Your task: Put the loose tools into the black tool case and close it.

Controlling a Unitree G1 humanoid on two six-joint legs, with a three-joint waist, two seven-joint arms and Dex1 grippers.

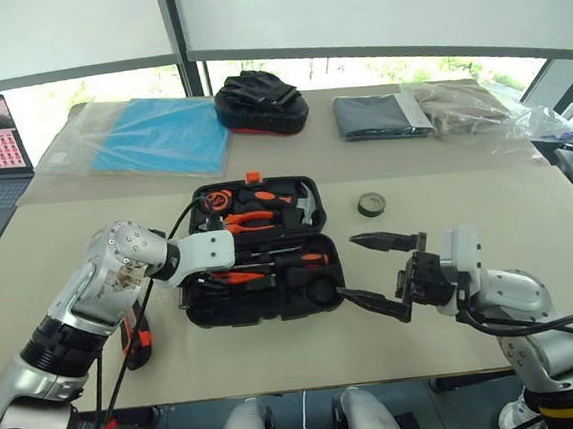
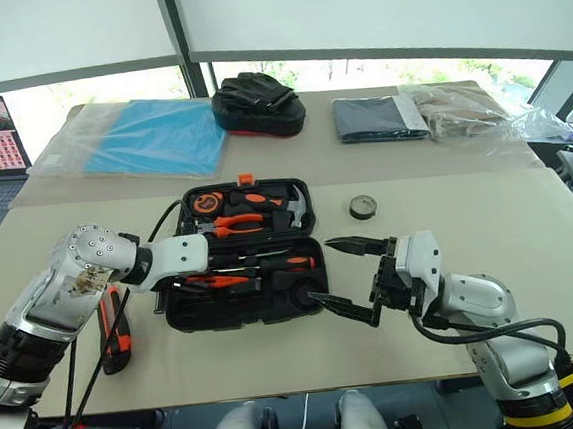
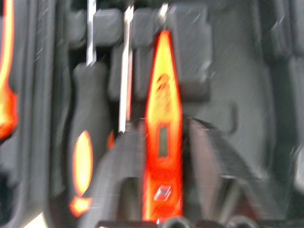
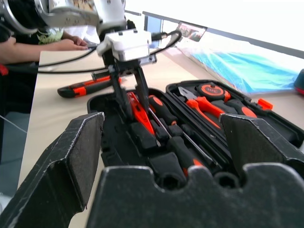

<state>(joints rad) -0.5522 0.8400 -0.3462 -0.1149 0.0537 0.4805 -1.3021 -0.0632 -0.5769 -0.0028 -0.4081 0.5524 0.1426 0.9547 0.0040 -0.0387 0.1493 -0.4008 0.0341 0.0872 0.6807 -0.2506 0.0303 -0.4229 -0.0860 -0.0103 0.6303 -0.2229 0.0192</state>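
From the head, you see the black tool case open mid-table, the tape roll beside it, the utility knife by your left arm. Left wrist: left gripper fingers loosely straddle the tester screwdriver. Right wrist: right gripper gapes wide, empty.

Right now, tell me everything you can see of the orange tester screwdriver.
The tester is a slim, translucent orange plastic screwdriver with a small window in its body, a metal clip near its butt and a thin metal tip. It lies lengthwise in the front half of the open case, beside two black-handled screwdrivers. The left claw straddles it, a finger on each side; whether they press it is unclear.
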